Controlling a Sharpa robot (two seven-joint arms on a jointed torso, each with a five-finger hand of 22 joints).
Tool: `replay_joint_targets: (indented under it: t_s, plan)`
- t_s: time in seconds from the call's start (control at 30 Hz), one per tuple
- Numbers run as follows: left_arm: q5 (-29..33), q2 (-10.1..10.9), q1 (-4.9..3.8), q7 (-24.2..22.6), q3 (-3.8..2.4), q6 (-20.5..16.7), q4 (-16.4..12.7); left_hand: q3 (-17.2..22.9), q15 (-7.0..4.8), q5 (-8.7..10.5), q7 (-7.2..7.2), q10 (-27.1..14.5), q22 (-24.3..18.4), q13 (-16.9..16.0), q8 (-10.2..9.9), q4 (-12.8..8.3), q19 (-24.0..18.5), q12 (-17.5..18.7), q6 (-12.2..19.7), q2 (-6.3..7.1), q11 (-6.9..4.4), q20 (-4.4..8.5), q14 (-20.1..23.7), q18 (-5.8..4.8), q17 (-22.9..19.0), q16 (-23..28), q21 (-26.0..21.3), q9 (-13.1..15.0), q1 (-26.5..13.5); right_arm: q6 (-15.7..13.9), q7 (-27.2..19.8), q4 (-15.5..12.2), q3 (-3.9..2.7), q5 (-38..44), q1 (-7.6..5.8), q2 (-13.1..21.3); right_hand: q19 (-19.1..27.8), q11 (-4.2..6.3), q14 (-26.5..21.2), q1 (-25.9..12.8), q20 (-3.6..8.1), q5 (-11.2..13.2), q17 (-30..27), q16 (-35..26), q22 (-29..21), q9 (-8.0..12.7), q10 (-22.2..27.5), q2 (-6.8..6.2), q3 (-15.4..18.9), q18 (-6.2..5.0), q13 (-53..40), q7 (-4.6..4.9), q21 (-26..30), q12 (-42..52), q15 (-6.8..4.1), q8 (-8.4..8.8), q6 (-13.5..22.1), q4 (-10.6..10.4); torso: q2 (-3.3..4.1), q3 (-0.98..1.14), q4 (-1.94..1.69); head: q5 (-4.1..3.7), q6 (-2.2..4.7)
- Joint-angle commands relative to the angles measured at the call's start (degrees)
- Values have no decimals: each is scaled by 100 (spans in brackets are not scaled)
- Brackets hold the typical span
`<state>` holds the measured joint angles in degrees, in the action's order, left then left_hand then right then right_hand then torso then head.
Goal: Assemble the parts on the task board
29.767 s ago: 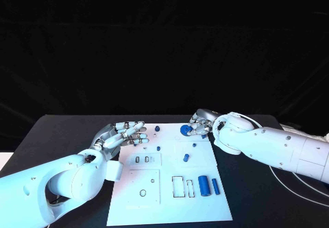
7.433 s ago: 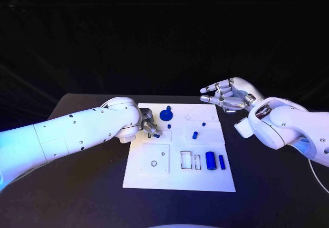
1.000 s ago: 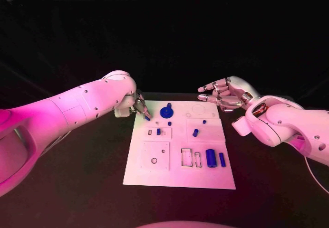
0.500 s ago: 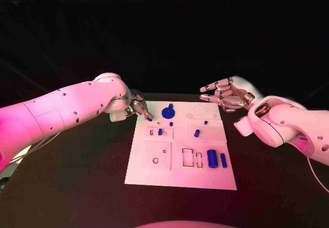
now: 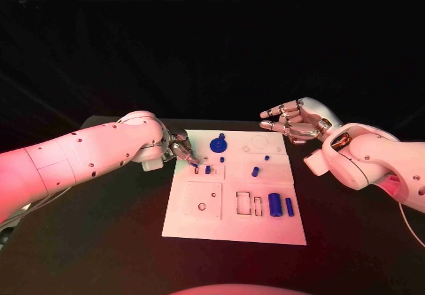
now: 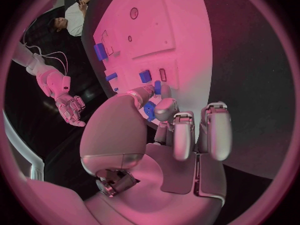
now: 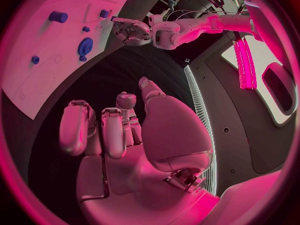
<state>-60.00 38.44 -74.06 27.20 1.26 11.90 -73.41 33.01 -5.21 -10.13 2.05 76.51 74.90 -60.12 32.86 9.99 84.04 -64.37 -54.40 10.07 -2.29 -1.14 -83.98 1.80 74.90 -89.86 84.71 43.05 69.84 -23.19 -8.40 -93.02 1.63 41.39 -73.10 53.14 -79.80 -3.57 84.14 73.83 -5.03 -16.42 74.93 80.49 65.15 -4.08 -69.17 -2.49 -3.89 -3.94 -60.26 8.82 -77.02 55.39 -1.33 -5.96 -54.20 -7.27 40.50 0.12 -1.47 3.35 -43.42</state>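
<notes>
While your right hand waited empty with fingers apart beyond the task board, your left hand carried its pinched small blue part down toward the board's left-side slots, so insertion looked near.

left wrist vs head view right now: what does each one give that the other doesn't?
Left wrist alone: the small blue part pinched in the left robot hand, seen from behind the fingers. Head view alone: the whole task board, with the two blue cylinders lying at its near right. Both: the left robot hand over the board's far left, and the right robot hand held off the board, holding nothing.
</notes>
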Motion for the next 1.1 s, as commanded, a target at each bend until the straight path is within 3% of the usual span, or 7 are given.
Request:
replay_joint_targets:
  t_s: [0.03,0.4,1.1]
  plan:
    - [-226,-8,59,-79,10,-120,-3,898,-11,-32,-7,43,997,5,23,-869,327,-23,-28,0,10,19,-602,-24,1510,-14,36,-4,-5,59,-22,-10,1,6,4,2,49,-4,270,-4,7,-23,168,-22,-6,0,33,38,18,-101,-5,-12,28,26,41,-31,40,2,9,-1,14,3,-14]
    - [-257,-12,150,-5,23,10,-55,898,-11,-32,-7,43,997,5,23,-869,327,-23,-28,0,10,19,-602,-24,1510,-14,36,-4,-5,63,-25,-7,2,6,4,5,49,-4,270,-4,7,-23,168,-22,-6,0,33,38,18,-101,-5,-12,28,26,41,-31,40,2,2,5,4,-1,-50]
    - [-294,-34,162,45,33,326,-34,908,-13,-39,-8,52,990,-1,21,-874,323,-29,-36,5,9,21,-602,-22,1510,-14,28,-7,-13,67,-40,26,4,0,4,7,49,-4,270,-4,7,-23,168,-22,-6,0,33,38,18,-101,-5,-12,28,26,41,-31,40,2,2,5,8,-4,-53]
